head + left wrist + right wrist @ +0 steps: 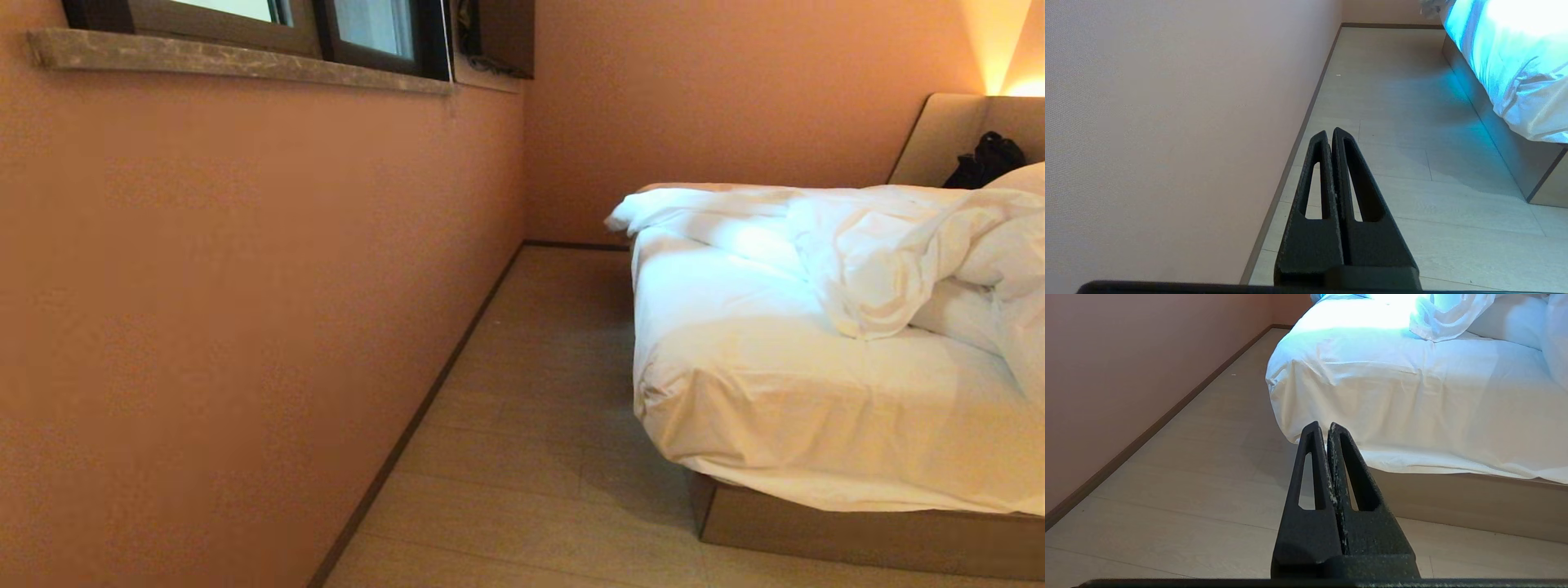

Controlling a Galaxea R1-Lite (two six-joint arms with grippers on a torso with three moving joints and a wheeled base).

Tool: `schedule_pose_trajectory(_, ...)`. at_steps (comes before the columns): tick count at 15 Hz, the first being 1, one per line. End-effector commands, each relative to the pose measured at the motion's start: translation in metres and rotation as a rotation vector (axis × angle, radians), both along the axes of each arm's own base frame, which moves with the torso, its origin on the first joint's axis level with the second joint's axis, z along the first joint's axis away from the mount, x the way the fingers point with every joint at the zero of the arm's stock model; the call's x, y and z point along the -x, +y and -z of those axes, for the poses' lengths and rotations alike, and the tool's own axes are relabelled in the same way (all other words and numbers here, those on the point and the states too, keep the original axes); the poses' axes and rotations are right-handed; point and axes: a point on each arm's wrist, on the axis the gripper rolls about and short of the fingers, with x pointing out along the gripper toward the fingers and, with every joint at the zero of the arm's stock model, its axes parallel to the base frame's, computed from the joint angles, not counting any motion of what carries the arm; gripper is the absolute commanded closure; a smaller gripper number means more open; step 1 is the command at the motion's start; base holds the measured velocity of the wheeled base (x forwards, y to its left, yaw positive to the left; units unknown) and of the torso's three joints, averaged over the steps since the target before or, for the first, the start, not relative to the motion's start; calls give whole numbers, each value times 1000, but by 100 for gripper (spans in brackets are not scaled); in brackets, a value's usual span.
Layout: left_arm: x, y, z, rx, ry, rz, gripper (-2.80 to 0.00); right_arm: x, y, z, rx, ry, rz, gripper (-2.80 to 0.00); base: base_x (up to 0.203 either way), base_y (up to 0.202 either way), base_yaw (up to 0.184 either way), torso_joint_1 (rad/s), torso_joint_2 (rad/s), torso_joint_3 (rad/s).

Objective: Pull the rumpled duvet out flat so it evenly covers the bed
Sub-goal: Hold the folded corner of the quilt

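Here's the bed [784,408], its near corner jutting toward us, and the duvet [865,253] is nowhere near flat. It's heaped along the far side of the mattress toward the headboard [939,139], one fold flopping over the far left edge by the wall, another tongue of it sagging down toward the middle. The near end of the mattress lies bare, just the fitted sheet [759,384] showing. The bunched mass runs roughly across the bed, its long axis stretching from the wall-side edge off to the right, when it ought to lie lengthwise over the mattress.

Both arms are hanging low, off the bed. The left gripper [1329,134] points out over the floor [1392,163] beside the wall [1167,122], fingers pressed together, holding nothing. The right gripper [1321,428] aims at the near corner of the mattress, fingers likewise closed and empty. Looks like a parked pose; my read is nothing has started, and the robot needs to close in before any pulling.
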Motion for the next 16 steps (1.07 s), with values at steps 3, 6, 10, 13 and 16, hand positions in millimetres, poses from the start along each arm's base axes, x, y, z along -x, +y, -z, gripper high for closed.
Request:
schedule_pose_trajectory(3,0,0,0,2,-1,0,0,0,0,0,-5,1,3,0,0,0,0,0,0,0)
schedule_pose_trajectory(6,0,0,0,2,-1,-1,0,0,0,0,-28,0,3,0,0,0,0,0,0,0)
schedule_pose_trajectory(10,0,0,0,3,0,0,0,0,0,0,-28,0,3,0,0,0,0,0,0,0)
schedule_pose_trajectory(13,0,0,0,3,0,0,0,0,0,0,-28,0,3,0,0,0,0,0,0,0)
schedule_pose_trajectory(16,0,0,0,3,-1,-1,0,0,0,0,-28,0,3,0,0,0,0,0,0,0)
